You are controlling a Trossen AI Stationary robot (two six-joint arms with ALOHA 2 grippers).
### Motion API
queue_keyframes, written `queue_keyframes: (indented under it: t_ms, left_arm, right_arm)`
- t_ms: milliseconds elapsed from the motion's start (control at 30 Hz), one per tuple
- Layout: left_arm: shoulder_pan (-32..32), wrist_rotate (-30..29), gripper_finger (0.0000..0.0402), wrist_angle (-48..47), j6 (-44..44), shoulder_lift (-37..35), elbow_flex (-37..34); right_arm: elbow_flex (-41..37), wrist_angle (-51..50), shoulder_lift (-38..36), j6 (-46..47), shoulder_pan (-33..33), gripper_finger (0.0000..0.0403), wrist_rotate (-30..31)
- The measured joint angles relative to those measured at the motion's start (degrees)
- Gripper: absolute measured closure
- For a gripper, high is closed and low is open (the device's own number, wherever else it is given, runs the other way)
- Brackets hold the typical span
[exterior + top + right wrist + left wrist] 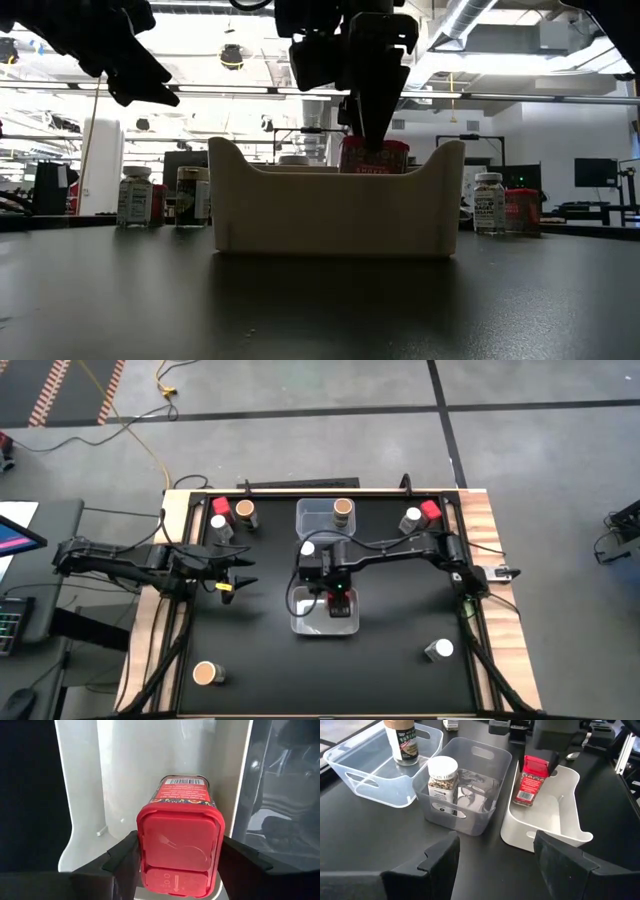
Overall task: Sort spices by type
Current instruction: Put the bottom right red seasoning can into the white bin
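Right gripper [175,865]: fingers either side of red-topped spice jar [181,837], whether clamped or just released unclear; jar stood upright in white bin [555,815]
Left gripper [240,572]: fingers apart, empty; hung over bare table [400,660] left of bins
Middle bin [470,790]: white-topped jar [442,785]
Far bin [380,765]: tan-topped jar [401,740]

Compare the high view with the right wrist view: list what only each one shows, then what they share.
Only the high view shows the whole table, the waiting left gripper with its fingers apart, the loose jars near the table's corners, such as the white-topped jar, and the tan-topped jar in the far bin. Only the right wrist view shows the red jar's barcode and its lid close up. Both show the right gripper around the red-topped jar in the near bin.
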Motion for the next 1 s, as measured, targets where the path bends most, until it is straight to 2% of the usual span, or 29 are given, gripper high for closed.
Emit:
queue_keyframes:
  t_ms: [600,1000]
  left_arm:
    - [0.0,0.0,0.0159,0.0,1.8,0.0,0.0]
    - [0.0,0.0,0.0159,0.0,1.8,0.0,0.0]
  right_arm:
    - [0.0,-0.1,0.0,-0.5,0.1,0.0143,0.1]
    - [-2.7,0.6,0.0,-0.1,0.2,0.0142,0.2]
